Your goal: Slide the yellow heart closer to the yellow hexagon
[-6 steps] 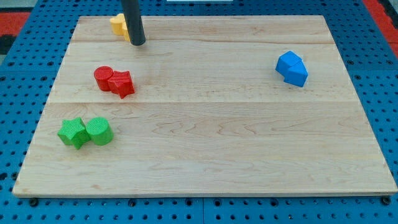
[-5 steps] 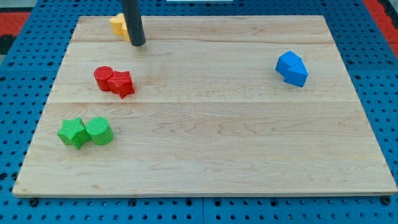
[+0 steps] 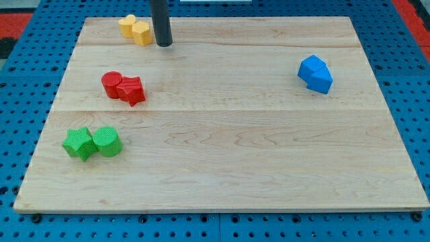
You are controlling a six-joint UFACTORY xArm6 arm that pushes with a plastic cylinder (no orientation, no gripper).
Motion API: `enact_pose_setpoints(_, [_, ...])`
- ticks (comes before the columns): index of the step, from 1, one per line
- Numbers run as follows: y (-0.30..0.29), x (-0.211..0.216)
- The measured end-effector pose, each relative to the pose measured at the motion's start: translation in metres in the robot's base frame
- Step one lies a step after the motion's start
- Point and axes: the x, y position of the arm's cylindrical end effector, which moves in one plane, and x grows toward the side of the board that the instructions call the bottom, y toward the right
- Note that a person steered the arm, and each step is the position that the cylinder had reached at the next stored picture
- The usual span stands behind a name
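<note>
Wooden board [image 3: 228, 141] on blue pegboard [image 3: 20, 134]: near its top-left corner we set my tip [image 3: 164, 44], fingerless, beside the touching yellow heart [image 3: 127, 25] and yellow hexagon [image 3: 142, 32].

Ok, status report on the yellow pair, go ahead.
My tip just right of the yellow hexagon. Yellow heart touching it. Nothing between them.

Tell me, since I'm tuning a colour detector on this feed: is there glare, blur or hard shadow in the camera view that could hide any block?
Camera view: light is soft and even, with a faint sheen on the wooden board and no hard shadows; the blue block, red pair, green pair and yellow pair are sharp; my tip is crisp, just right of the yellow pair.
</note>
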Motion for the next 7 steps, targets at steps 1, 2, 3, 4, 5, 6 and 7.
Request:
enact_pose_setpoints(1, [0.009,-0.015])
enact_pose_setpoints(2, [0.012,-0.015])
enact_pose_setpoints(3, [0.014,-0.01])
enact_pose_setpoints(4, [0.014,-0.021])
enact_pose_setpoints(5, [0.004,-0.049])
enact_pose_setpoints(6, [-0.025,-0.063])
enact_pose_setpoints(7, [-0.062,-0.063])
